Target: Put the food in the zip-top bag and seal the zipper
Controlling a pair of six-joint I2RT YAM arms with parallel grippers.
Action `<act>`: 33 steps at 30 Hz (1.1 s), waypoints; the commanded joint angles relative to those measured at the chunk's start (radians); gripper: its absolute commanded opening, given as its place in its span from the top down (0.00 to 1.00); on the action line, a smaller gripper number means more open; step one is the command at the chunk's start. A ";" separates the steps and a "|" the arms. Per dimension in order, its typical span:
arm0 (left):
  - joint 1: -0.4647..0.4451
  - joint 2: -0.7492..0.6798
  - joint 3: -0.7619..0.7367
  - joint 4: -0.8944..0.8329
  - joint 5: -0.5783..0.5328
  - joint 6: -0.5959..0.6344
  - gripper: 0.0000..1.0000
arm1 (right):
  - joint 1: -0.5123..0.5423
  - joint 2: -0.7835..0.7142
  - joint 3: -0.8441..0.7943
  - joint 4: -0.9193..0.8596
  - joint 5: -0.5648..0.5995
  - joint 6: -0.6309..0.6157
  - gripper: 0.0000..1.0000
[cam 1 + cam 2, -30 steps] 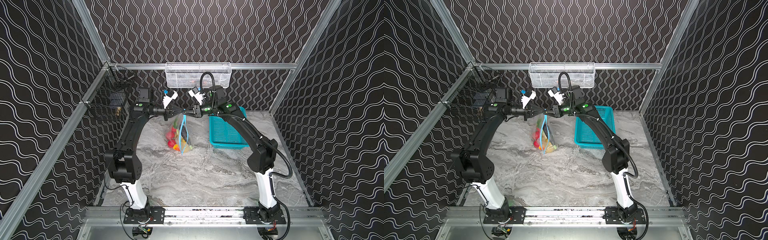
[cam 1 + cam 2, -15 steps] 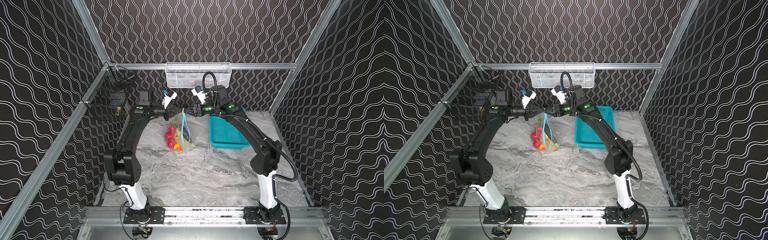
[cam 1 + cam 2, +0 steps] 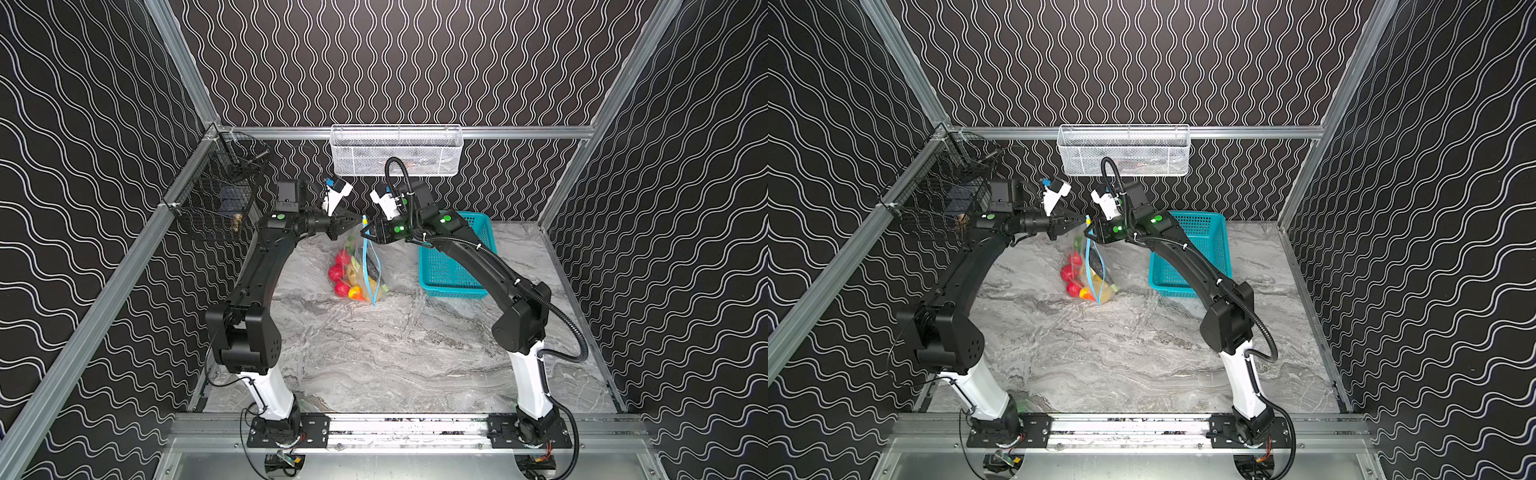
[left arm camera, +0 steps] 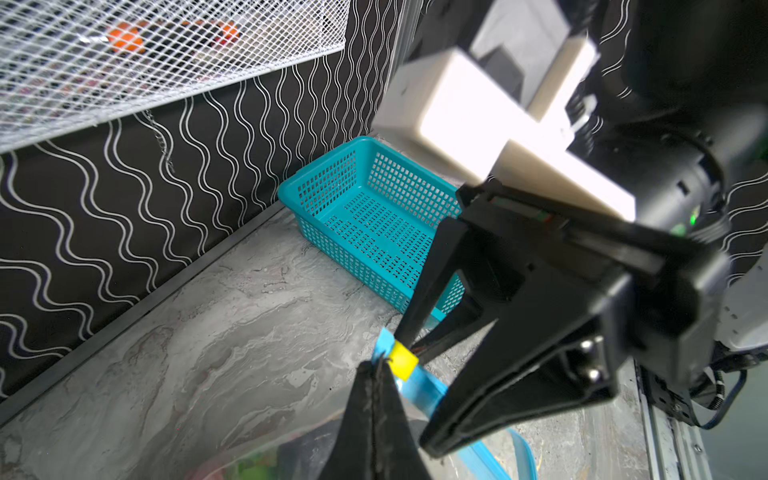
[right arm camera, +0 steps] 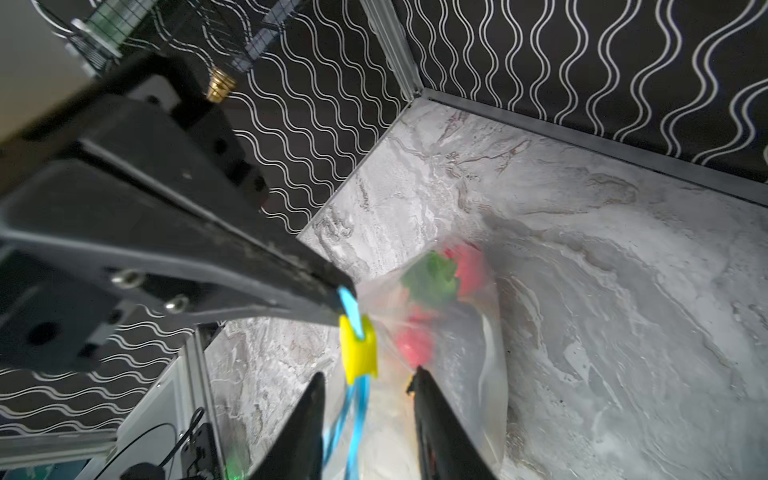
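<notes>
No readable text, label, brand, number or sign in any view

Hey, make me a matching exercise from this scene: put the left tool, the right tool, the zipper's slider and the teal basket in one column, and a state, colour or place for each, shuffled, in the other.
Column one:
1. left tool
2. right tool
3. slider
4. teal basket

Column two:
A. yellow
B. open, jaws astride the zipper
C. standing on the table, right of the bag in both top views
D. shut on the zipper's end

Pairs: 1-D, 2-B, 3-A, 4-C
</notes>
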 commanded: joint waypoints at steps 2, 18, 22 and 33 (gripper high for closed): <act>0.000 -0.019 -0.005 0.028 -0.017 -0.043 1.00 | 0.014 0.013 0.023 -0.012 0.074 0.000 0.73; 0.011 -0.134 -0.090 -0.024 -0.088 -0.086 1.00 | -0.004 0.015 0.100 -0.009 -0.099 -0.188 1.00; 0.033 -0.145 -0.065 -0.076 -0.078 -0.050 0.91 | -0.013 0.019 0.138 -0.034 -0.182 -0.252 1.00; 0.199 -0.032 0.075 -0.178 0.196 0.105 0.10 | -0.021 -0.007 0.106 -0.086 -0.304 -0.339 1.00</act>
